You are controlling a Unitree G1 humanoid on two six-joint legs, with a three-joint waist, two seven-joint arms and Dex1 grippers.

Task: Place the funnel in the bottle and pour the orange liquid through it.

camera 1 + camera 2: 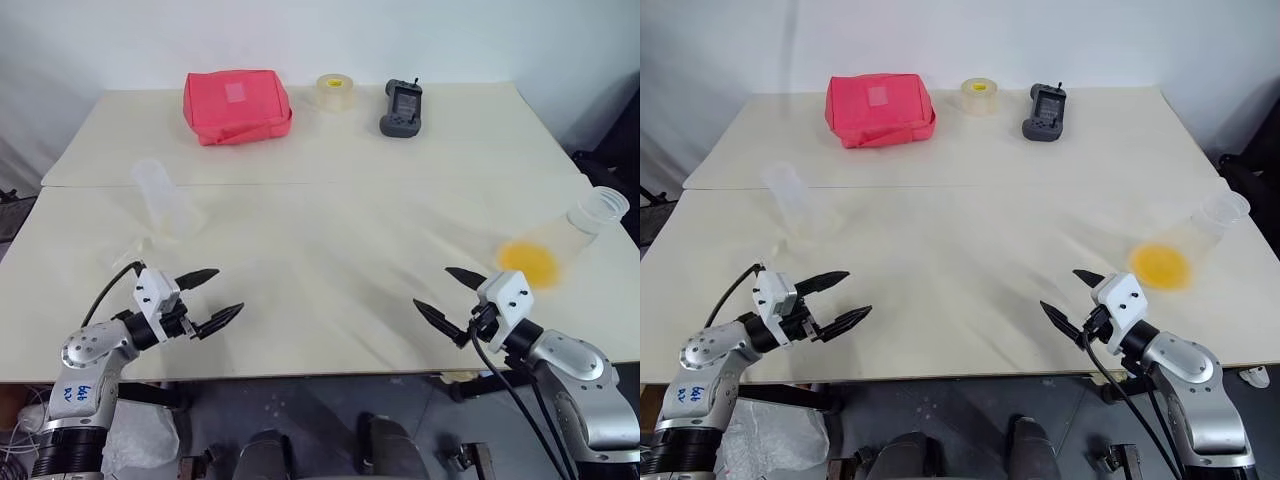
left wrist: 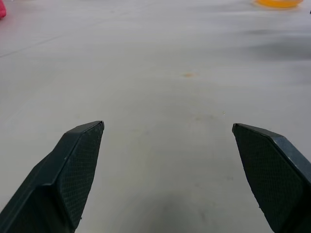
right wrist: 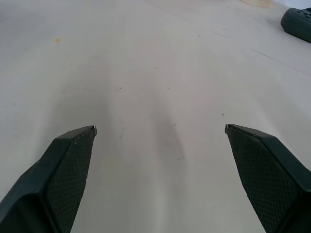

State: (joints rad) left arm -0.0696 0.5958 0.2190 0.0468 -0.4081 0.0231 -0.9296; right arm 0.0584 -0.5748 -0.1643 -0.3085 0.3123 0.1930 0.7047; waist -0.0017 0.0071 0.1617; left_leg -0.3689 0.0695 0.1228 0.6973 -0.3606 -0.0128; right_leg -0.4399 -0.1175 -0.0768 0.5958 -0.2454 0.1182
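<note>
The frosted bottle (image 1: pixel 160 198) stands upright on the left side of the white table (image 1: pixel 330 230). A faint clear shape just in front of it looks like the funnel (image 1: pixel 133 252). The orange liquid (image 1: pixel 527 263) pools in the base of a clear wide-mouthed flask (image 1: pixel 590 215) at the right edge, and also shows in the left wrist view (image 2: pixel 279 2). My left gripper (image 1: pixel 228 291) hovers open near the front edge, to the right of the funnel and nearer than the bottle. My right gripper (image 1: pixel 431 287) is open too, left of the flask, holding nothing.
At the back of the table sit a red pouch (image 1: pixel 237 105), a roll of tape (image 1: pixel 335 92) and a black handheld device (image 1: pixel 403 108). A seam (image 1: pixel 330 183) crosses the tabletop between them and the task's things.
</note>
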